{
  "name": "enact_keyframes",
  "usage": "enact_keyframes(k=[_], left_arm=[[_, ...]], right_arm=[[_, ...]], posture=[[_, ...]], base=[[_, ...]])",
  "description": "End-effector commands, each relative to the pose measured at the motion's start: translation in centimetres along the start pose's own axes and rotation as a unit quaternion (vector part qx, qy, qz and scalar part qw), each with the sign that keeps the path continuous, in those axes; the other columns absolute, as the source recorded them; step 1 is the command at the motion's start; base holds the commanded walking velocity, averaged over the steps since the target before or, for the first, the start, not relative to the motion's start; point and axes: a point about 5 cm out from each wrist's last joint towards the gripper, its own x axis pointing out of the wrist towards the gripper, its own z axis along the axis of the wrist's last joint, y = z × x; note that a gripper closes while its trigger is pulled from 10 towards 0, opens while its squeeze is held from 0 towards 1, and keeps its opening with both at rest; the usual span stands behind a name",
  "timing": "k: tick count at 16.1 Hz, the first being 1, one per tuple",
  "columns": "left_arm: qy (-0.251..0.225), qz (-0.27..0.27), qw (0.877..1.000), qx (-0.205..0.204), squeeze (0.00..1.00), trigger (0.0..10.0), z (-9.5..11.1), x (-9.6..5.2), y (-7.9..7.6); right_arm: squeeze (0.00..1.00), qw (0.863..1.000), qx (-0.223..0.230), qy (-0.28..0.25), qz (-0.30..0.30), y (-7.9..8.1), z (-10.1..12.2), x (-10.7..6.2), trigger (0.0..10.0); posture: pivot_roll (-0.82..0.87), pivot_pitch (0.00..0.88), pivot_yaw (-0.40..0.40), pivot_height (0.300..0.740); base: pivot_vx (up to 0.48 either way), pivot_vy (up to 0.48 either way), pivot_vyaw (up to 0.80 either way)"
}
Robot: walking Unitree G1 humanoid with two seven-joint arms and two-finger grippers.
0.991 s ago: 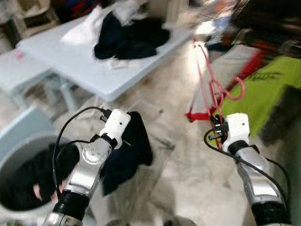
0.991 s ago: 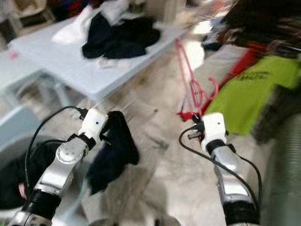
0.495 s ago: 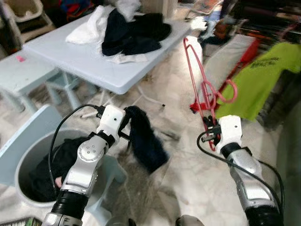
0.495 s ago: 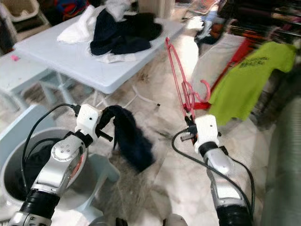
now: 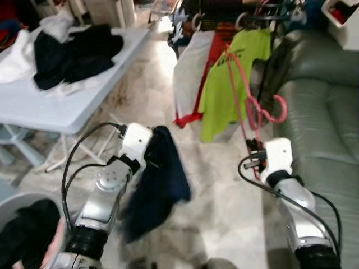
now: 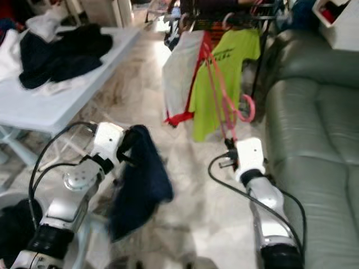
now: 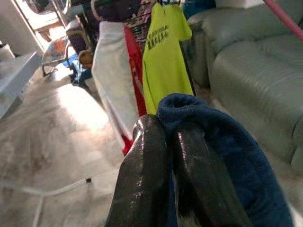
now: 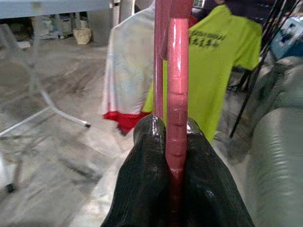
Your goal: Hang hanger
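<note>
My right gripper point(image 5: 253, 154) is shut on a pink plastic hanger point(image 5: 247, 106), which stands up from it with its hook point(image 5: 275, 109) curling to the right; its bar runs between the black fingers point(image 8: 147, 179) in the right wrist view. My left gripper point(image 5: 150, 147) is shut on a dark navy garment point(image 5: 157, 185) that hangs down over the floor; its cloth drapes over the fingers point(image 7: 151, 165). Ahead stands a clothes rack point(image 5: 263, 14) carrying a lime green shirt point(image 5: 230, 84) and a white and red garment point(image 5: 190, 73).
A green-grey sofa point(image 5: 322, 112) fills the right side. A light blue table point(image 5: 61, 89) with a heap of dark and white clothes point(image 5: 61, 47) is on the left. A grey basket holding dark laundry point(image 5: 22, 235) sits at the lower left. Marble floor lies between.
The camera has swung right: the table slid left, and the rack and sofa came into view ahead. Both grippers keep their hold, and the navy garment swings beneath the left one.
</note>
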Motion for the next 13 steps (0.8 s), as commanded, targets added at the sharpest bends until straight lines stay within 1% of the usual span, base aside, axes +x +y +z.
enact_keyframes(k=[1, 5, 9, 13], left_arm=[[-0.011, 0.017, 1.0, 0.008, 0.0, 10.0, 0.64, -0.33, 1.04], [-0.003, 0.017, 1.0, -0.001, 0.0, 10.0, 0.37, -0.42, 0.77], [0.001, 0.017, 1.0, -0.003, 0.0, 10.0, 0.18, -0.48, 0.75], [0.004, 0.013, 1.0, -0.003, 0.0, 10.0, -0.07, -0.5, 0.29]], right_arm=[[0.0, 1.0, -0.001, -0.014, 0.015, 0.84, 0.72, 0.63, 10.0], [0.0, 1.0, -0.004, -0.015, 0.016, 0.74, 0.73, 0.66, 10.0], [0.0, 1.0, -0.002, -0.009, 0.021, 1.12, 0.32, 0.37, 10.0], [0.0, 1.0, 0.003, -0.004, 0.027, 1.72, 0.09, 0.24, 10.0]], posture=[[-0.06, 0.043, 0.045, 0.74], [-0.06, 0.044, 0.037, 0.74], [-0.06, 0.044, 0.032, 0.74], [-0.06, 0.033, 0.028, 0.74]], base=[[0.375, 0.251, -0.66], [0.316, 0.355, -0.65], [0.277, 0.393, -0.55], [0.277, 0.394, -0.55]])
